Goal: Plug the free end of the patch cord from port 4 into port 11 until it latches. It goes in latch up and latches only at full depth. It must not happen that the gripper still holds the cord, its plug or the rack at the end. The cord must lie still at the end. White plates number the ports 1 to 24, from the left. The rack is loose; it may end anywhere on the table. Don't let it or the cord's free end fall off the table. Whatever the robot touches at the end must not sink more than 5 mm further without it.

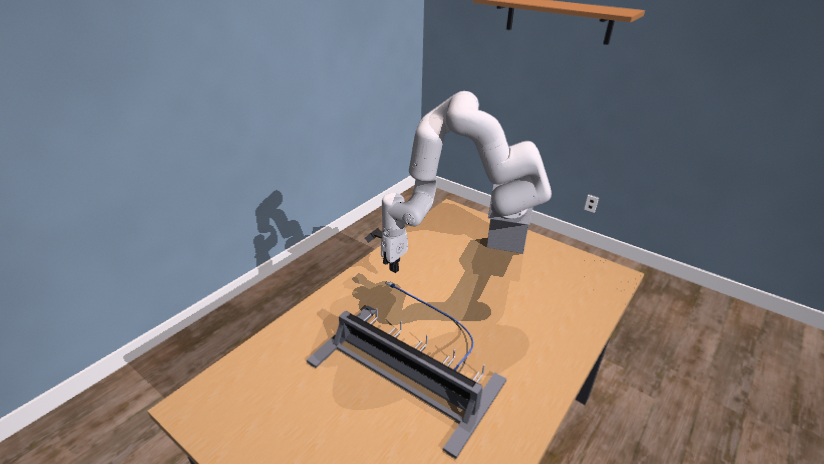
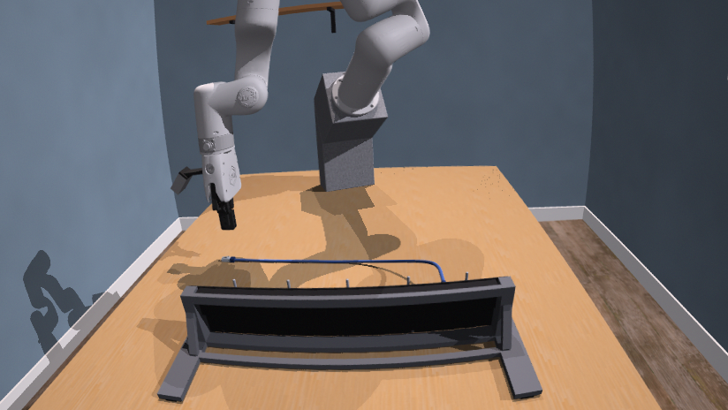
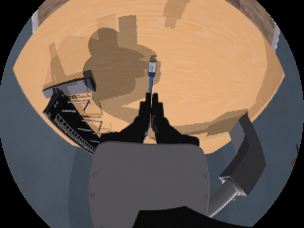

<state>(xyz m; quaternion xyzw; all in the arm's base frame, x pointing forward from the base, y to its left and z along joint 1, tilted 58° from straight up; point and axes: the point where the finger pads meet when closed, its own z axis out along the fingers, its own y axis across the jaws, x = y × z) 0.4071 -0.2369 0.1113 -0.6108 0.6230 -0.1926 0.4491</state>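
Note:
My gripper (image 1: 394,269) (image 2: 228,227) (image 3: 151,100) is shut with nothing between its fingertips. It hangs above the table, over the cord near its free end. The clear plug (image 1: 390,283) (image 2: 227,259) (image 3: 152,67) of the free end lies beyond the fingertips in the wrist view. The blue cord (image 1: 429,304) (image 2: 330,261) (image 3: 151,84) runs from it in a curve to the back of the rack (image 1: 397,352) (image 2: 346,299) (image 3: 69,121). The rack stands upright. Its port numbers are too small to read, and its port side is hidden in the exterior view.
Thin metal cable guides (image 1: 424,341) (image 2: 347,284) (image 3: 91,121) stick out from the rack on the cord's side. The rack's feet (image 1: 475,415) (image 2: 520,374) rest on the table (image 1: 259,391) (image 2: 433,214) (image 3: 207,58). The arm's pedestal (image 1: 507,235) (image 2: 347,163) stands at the far end.

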